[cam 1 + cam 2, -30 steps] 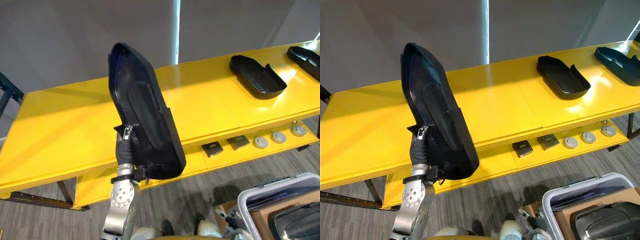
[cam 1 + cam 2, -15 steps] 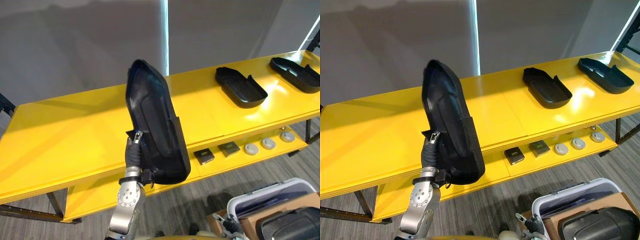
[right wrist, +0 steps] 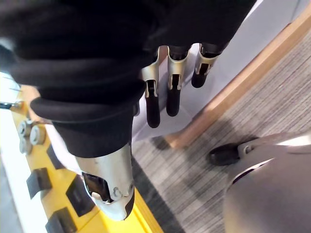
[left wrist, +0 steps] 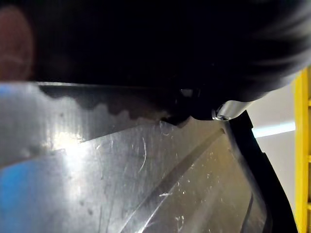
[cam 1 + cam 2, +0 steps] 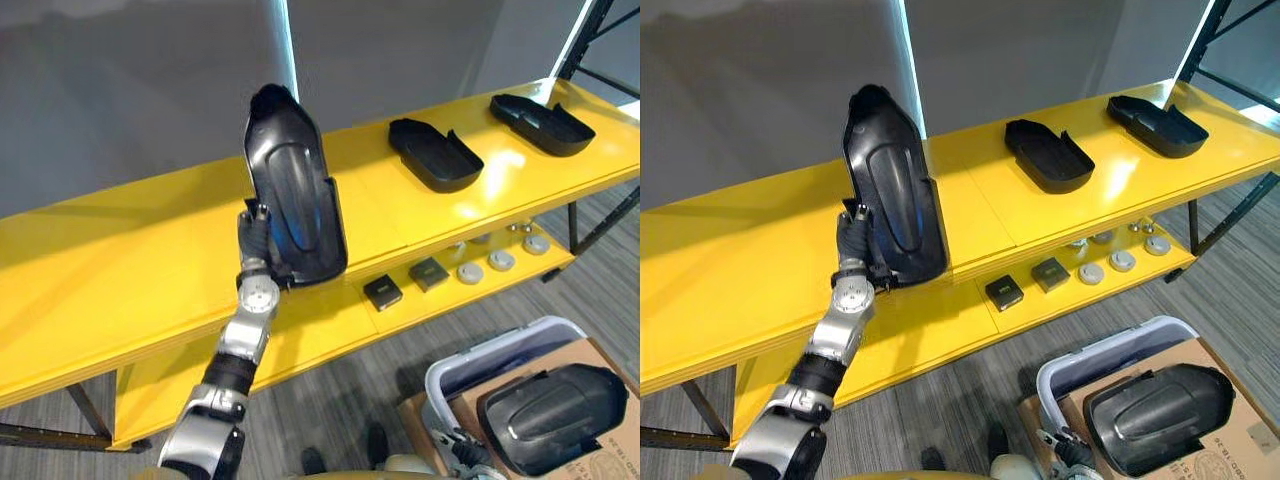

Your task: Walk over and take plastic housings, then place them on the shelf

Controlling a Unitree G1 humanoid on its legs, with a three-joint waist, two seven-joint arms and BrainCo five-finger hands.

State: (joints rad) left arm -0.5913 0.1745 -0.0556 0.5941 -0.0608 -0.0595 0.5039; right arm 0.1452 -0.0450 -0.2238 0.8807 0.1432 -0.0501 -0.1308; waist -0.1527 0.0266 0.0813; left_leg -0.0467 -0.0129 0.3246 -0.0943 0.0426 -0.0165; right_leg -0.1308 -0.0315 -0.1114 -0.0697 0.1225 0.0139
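Note:
My left hand (image 5: 255, 236) is shut on the lower edge of a long black plastic housing (image 5: 291, 190), holding it upright with its hollow side turned toward me. The housing stands over the front part of the yellow shelf top (image 5: 120, 270); whether it touches the board I cannot tell. The left wrist view looks along the housing's glossy surface (image 4: 146, 184) from very close. Two more black housings (image 5: 435, 153) (image 5: 540, 108) lie farther right on the same board. My right hand (image 3: 167, 92) hangs low with relaxed fingers beside a pale bin wall, holding nothing.
The lower shelf board (image 5: 330, 325) carries small black square parts (image 5: 383, 292) and grey round parts (image 5: 487, 265). At the lower right a grey bin (image 5: 470, 365) and a cardboard box hold another black housing (image 5: 550, 405). A dark rack post (image 5: 580, 30) rises at the far right.
The camera has come closer and shifted along the shelf. My left arm has stretched out, carrying the housing forward and over the shelf top. The box with the housing shows more fully.

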